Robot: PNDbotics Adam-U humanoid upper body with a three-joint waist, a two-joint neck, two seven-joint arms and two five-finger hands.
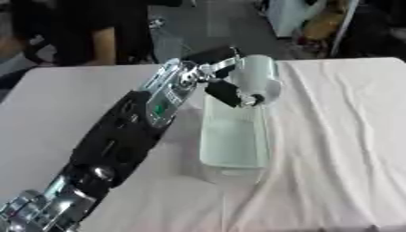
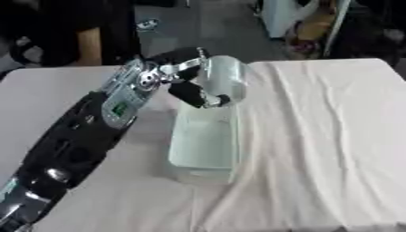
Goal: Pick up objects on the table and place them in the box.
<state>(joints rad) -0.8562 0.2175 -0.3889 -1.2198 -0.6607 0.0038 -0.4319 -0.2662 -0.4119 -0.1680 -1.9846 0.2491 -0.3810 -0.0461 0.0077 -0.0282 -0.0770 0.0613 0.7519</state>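
Over the far end of the box (image 1: 231, 140) my left hand (image 1: 224, 84) holds a pale, round bottle-like thing (image 1: 258, 79). My fingers and thumb are curled around it, and it hangs just above the box's far edge. I cannot tell what it is, only that it is whitish green and smooth. The box is clear and long, and it sits in the middle of the table (image 1: 55, 104), on a white cloth (image 1: 341, 136). My black and silver left arm (image 1: 119, 140) comes in from the near left corner. My right hand does not show.
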